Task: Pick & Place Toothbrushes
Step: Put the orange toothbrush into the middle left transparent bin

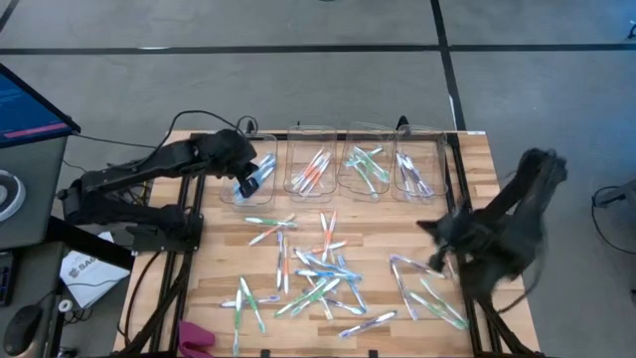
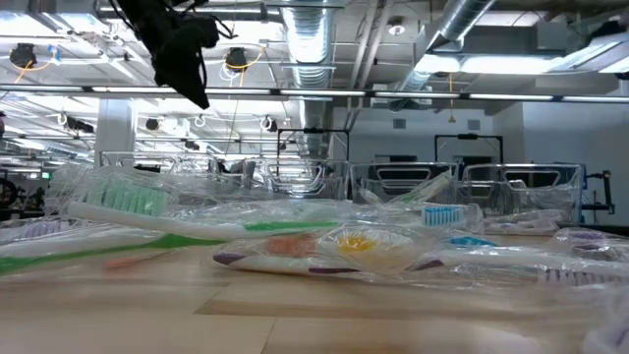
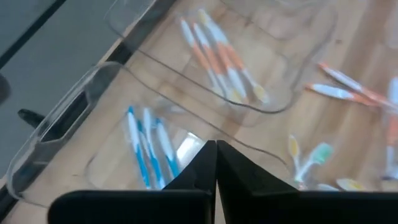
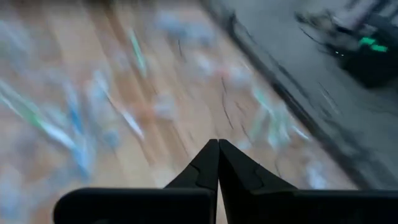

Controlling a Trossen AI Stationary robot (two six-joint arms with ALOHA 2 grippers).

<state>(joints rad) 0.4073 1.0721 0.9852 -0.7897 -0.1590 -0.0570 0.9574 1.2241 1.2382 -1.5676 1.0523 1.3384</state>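
Left gripper hangs over the far-left clear bin, and its two fingers are pressed together with nothing between them. Just below it, inside this bin, lie a few blue toothbrushes. The next bin holds orange toothbrushes, and two more bins follow along the far edge of the table. Right gripper is also fully closed and empty; it is above the near right part of the table, over loose toothbrushes that are scattered across the middle and the right side.

I judge these brushes to be very light, stiff and smooth, so they may slide or turn when one finger touches first. Best place to take one is the middle of the handle, across its thin width, choosing a brush that lies apart from its neighbours.
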